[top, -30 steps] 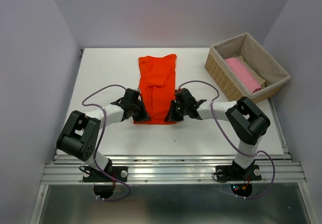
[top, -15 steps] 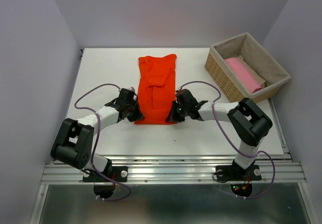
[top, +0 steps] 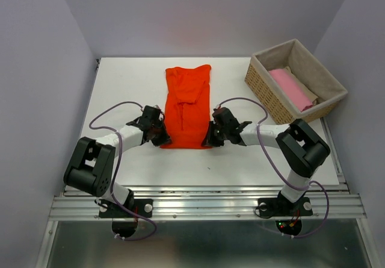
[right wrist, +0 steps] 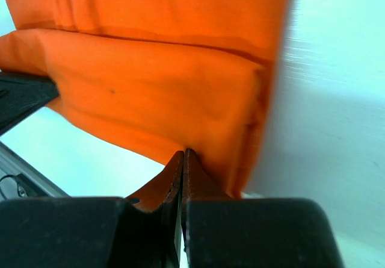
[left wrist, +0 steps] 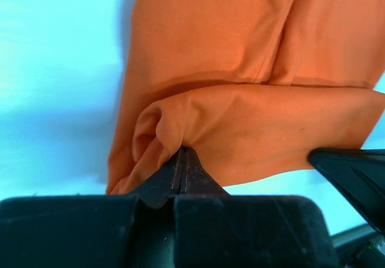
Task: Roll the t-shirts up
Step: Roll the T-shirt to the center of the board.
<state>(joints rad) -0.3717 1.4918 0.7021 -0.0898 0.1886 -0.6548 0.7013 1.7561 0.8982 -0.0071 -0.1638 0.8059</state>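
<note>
An orange shirt [top: 188, 102], folded into a long strip, lies mid-way across the table [top: 120, 87], its length running straight away from the arms. The left gripper [top: 161, 137] and right gripper [top: 210, 138] each clench a near hem corner, and the cloth extends beyond both.

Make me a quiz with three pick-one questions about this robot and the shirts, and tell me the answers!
1. Where is the pink shirt? A. hanging on the wall B. in the basket C. in a gripper
2. How many shirts lie on the table? A. one B. two C. three
3. The left gripper is: A. wide open B. shut on the orange-red shirt C. out of sight
Answers: B, it lies inside the basket walls; A, only the orange-red one lies there; B, its fingers meet, pinching cloth.
</note>
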